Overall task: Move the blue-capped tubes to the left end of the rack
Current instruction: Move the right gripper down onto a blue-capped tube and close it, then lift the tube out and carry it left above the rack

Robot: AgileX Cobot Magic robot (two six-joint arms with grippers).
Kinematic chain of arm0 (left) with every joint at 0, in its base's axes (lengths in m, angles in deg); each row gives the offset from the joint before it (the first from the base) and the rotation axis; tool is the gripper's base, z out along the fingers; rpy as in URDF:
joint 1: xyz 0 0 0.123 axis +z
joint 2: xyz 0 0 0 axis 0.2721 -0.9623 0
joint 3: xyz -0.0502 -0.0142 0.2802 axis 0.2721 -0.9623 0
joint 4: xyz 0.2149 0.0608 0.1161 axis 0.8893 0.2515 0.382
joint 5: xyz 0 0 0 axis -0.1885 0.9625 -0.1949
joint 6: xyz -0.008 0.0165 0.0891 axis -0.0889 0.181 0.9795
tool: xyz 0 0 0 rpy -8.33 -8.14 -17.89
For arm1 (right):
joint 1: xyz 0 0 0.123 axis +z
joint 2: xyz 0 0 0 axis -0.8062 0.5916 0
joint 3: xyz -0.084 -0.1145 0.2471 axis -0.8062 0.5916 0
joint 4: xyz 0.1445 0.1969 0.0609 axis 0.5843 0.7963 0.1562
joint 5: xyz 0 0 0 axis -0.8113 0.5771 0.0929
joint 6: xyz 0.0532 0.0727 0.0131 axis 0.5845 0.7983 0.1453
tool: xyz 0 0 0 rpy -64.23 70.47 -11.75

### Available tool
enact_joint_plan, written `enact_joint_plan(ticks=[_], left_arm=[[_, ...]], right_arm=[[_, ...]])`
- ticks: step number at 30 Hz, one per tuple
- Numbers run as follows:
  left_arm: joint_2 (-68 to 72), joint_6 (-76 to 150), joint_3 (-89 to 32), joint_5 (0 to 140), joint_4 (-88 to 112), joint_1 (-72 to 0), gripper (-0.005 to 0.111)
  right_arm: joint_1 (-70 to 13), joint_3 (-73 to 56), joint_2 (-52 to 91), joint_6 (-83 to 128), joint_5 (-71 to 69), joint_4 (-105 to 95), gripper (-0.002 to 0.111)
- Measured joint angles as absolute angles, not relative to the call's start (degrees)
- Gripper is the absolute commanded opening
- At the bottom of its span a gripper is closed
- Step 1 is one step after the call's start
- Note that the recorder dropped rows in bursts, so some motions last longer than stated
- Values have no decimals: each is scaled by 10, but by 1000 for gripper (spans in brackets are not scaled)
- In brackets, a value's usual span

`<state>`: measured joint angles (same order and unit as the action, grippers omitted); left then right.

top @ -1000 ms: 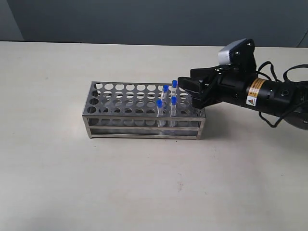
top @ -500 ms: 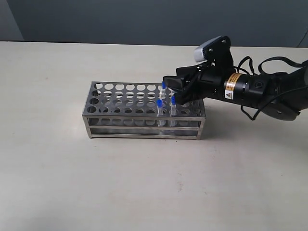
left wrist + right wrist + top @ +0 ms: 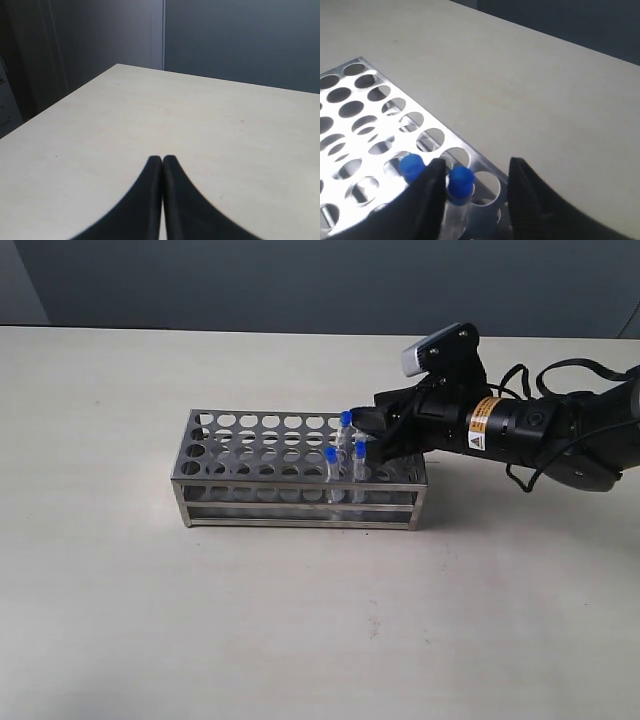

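Observation:
The steel rack (image 3: 300, 503) stands mid-table, and its right end fills the lower left of the right wrist view (image 3: 396, 94). In the exterior view three blue-capped tubes show in that right end: one at the back (image 3: 346, 418) and two nearer the front (image 3: 331, 454) (image 3: 360, 451). The fourth is hidden behind the arm there. My right gripper (image 3: 362, 426) (image 3: 476, 172) is open over the rack's right end. One capped tube (image 3: 460, 179) stands between its fingers, close against one finger (image 3: 427, 200). A second cap (image 3: 411, 165) sits just outside that finger. My left gripper (image 3: 162, 159) is shut and holds nothing.
The rack's holes from the left end to past the middle hold nothing. Around the rack there is only bare beige tabletop (image 3: 150, 620). A dark wall (image 3: 300, 280) runs behind the table. The left gripper hovers over bare table (image 3: 200, 115) near a corner.
The right arm moved a little left over the rack's right end, then settled slightly lower around the back tube. That tube's cap is now hidden in the exterior view.

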<state>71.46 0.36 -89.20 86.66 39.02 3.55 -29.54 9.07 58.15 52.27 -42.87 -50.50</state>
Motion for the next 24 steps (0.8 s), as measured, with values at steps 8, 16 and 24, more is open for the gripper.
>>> enact_joint_plan(ticks=[8, 16, 24], left_arm=[[715, 4, -892, 867, 390, 35, 1], [715, 4, -892, 867, 390, 35, 1], [715, 4, -892, 867, 390, 35, 1]], right_arm=[[-293, 91, 581, 537, -436, -521, 0], [-293, 91, 534, 540, -417, -522, 0], [-292, 85, 434, 545, -405, -518, 0]])
